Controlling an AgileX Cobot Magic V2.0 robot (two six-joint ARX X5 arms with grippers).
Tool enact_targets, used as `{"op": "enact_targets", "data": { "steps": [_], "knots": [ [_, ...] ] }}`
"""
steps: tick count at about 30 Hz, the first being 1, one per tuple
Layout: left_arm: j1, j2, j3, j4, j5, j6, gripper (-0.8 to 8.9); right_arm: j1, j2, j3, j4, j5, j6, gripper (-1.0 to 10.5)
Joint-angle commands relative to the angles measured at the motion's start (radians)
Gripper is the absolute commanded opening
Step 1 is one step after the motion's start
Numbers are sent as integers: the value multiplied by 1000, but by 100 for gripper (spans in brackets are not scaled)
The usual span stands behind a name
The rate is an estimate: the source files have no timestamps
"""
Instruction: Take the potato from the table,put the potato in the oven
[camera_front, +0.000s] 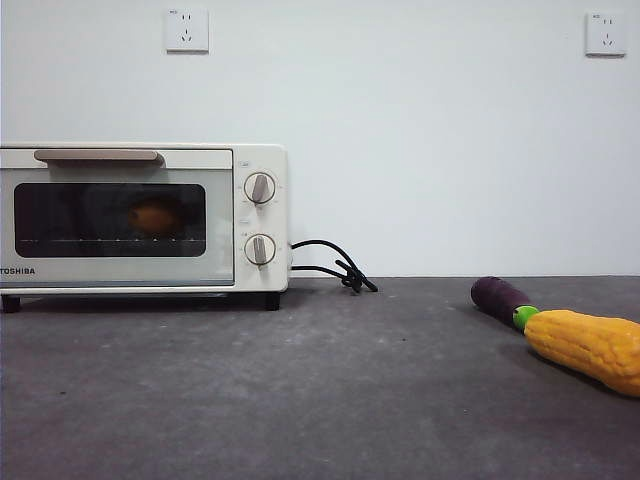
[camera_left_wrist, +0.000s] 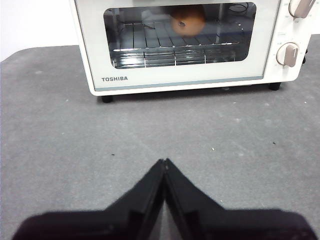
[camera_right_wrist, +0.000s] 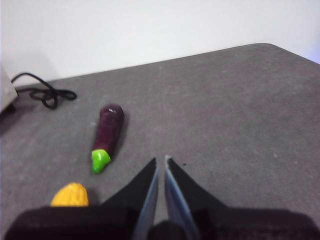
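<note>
Round smooth potato (camera_front: 155, 216) inside boxy oven (camera_front: 215, 160).

A dark purple, smooth-skinned eggplant (camera_front: 500, 297) with a bright green stem cap lies on its side at the right of the scene, its green end pointing toward the near right. A yellow, ridged corn cob (camera_front: 590, 347) lies directly beside that green cap, nearer and further right, and runs out of view at the right edge. On the pale wall behind, two white square wall sockets are mounted high up, one at the upper left (camera_front: 187, 30) and one at the upper right (camera_front: 605, 33), well apart from each other.
</note>
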Motion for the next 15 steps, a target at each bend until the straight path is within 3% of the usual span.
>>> {"op": "enact_targets", "data": {
  "steps": [1,9,15],
  "knots": [
    [4,2,-10,7,0,10,-3,1,-3,-10,-23,0,-66,32],
    [4,3,-10,7,0,10,-3,1,-3,-10,-51,-50,-92,32],
    [4,3,-10,7,0,10,-3,1,-3,-10,-48,-27,-86,32]
  ]
}}
